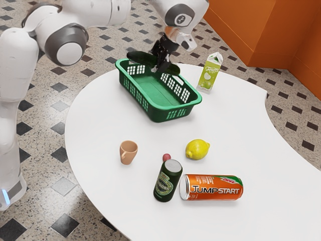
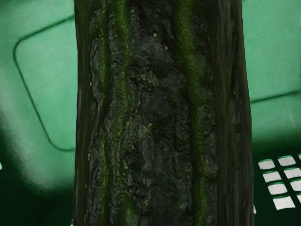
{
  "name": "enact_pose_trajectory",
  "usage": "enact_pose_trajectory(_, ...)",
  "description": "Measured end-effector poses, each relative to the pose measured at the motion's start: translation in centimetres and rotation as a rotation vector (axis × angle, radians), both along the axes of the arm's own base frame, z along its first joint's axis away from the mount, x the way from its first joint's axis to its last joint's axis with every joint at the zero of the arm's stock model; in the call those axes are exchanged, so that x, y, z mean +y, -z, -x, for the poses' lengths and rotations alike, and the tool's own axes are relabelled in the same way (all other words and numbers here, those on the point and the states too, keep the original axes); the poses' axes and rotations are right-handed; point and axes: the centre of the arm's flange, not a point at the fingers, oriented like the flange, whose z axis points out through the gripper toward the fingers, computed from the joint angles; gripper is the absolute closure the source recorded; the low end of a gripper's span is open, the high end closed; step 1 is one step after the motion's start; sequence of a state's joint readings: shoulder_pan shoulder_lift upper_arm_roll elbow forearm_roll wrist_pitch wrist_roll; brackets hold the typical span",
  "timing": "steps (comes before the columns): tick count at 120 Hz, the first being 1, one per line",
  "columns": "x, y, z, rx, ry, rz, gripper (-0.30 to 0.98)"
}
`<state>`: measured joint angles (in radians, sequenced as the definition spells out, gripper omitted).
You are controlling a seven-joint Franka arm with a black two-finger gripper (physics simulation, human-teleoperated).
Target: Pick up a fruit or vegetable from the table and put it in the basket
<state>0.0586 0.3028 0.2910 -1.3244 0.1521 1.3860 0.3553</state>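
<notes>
The gripper (image 1: 159, 66) holds a long dark cucumber (image 1: 140, 57) between its fingers, above the green basket (image 1: 159, 107); in the wrist view, basket floor appears on either side of the ridged skin. A lemon (image 1: 197, 149) (bright yellow, quite plump) sits on the white table (image 1: 100, 120), near an orange can (image 1: 213, 187).

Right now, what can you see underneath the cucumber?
In the wrist view, the green basket's floor shows on both sides of the cucumber; whatever lies directly beneath is covered.
</notes>
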Motion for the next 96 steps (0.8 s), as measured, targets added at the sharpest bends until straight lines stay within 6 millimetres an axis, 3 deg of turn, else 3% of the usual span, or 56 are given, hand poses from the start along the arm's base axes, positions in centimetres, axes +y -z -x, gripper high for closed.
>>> enact_pose_trajectory(42,1.1,0.5,-1.7,-0.031,0.328,0.03,0.51)
enact_pose_trajectory(57,0.8,0.9,-2.2,-0.021,0.433,0.045,0.22)
enact_pose_trajectory(76,0.3,0.6,-2.5,-0.014,0.537,0.06,0.07)
enact_pose_trajectory(82,-2.1,-1.3,-2.4,-0.036,0.589,0.056,0.05)
enact_pose_trajectory(89,-9.1,-9.5,0.3,-0.143,0.672,0.038,0.03)
enact_pose_trajectory(93,-14.3,-14.8,3.3,-0.225,0.724,0.037,0.03)
enact_pose_trajectory(96,-18.5,-17.4,5.3,-0.266,0.764,0.043,0.02)
